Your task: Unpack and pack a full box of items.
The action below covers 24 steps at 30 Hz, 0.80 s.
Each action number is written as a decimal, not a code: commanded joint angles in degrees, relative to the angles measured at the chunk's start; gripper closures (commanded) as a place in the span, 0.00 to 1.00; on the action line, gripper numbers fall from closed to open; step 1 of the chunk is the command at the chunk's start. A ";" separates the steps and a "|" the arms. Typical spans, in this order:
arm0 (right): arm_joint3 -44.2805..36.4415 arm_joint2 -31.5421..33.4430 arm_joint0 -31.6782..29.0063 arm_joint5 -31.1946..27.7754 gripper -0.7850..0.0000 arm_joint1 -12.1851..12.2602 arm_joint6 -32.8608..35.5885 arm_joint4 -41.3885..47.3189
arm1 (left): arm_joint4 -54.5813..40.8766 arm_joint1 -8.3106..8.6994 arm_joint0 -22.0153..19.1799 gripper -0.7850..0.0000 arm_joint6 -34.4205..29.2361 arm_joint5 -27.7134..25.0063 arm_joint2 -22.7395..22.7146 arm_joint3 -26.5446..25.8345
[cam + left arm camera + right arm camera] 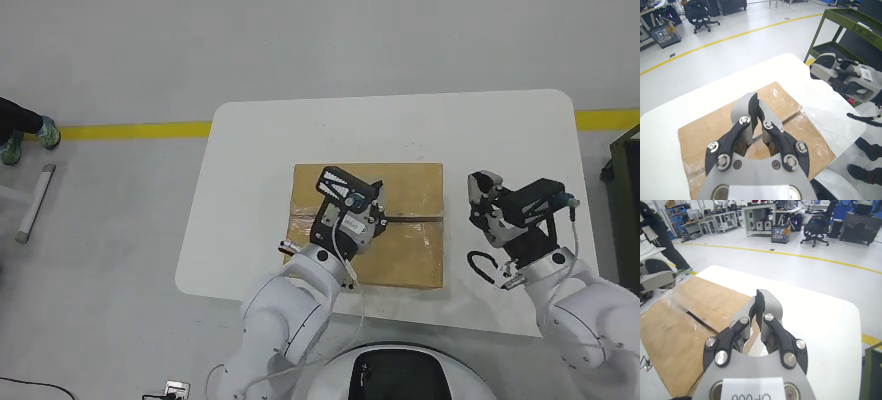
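A closed cardboard box (410,250), its flaps taped along the middle seam, lies in the middle of the white table (260,150). My left gripper (335,183) hangs just above the box top near its middle, fingers shut on nothing (755,100). My right gripper (480,185) is over bare table just right of the box, also shut and empty (759,296). The left wrist view shows the box (715,121) below and the right gripper (821,70) farther off. In the right wrist view the box (702,292) lies beside the fingers, with the left gripper (659,275) beyond it.
A green metal cart (628,190) stands off the table's right edge, also seen in the left wrist view (848,28). Bare table surface (810,313) surrounds the box on every side, widest at the right. A yellow floor line (130,130) runs behind the table.
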 commanded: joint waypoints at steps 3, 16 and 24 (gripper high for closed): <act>1.47 -3.07 1.12 -1.46 1.00 -0.08 2.70 -2.35 | -0.36 0.20 -0.05 1.00 0.12 -0.76 -1.34 -0.50; 3.76 -5.10 2.11 -1.77 1.00 -0.31 7.12 -4.18 | 1.38 1.54 -0.98 1.00 0.51 -4.89 -11.07 -2.19; 4.44 -5.36 3.32 -2.77 1.00 -0.40 8.54 -3.94 | 3.29 2.83 -3.22 1.00 0.78 -9.84 -19.92 -2.22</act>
